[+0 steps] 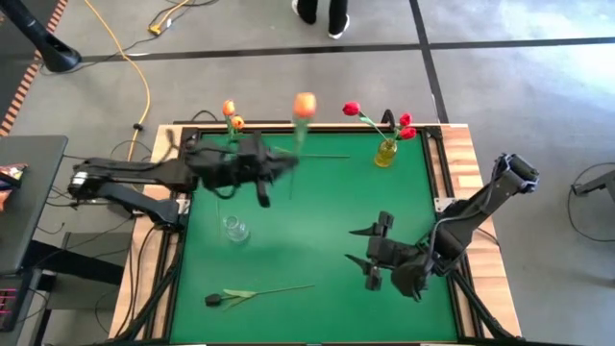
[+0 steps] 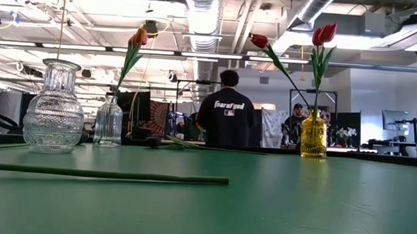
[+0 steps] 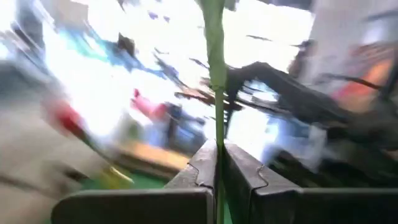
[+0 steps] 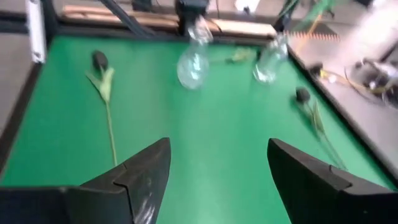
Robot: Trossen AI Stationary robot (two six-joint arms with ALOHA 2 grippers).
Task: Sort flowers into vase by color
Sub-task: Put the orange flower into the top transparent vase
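A thin green tulip (image 3: pixel 217 93) stem is pinched in the left claw (image 3: pixel 219 163), high above the mat; the right claw (image 4: pixel 214 171) is spread, empty.

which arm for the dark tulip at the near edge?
Right, probably. The right gripper is open and empty over the mat, nearer the dark tulip lying flat by the near edge. The left gripper is shut on an orange tulip at the far side.

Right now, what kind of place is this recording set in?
Probably an open-plan robotics lab or workshop: exposed ceiling ducts, a person standing at workstations behind, and a green-topped table with cables on the concrete floor.
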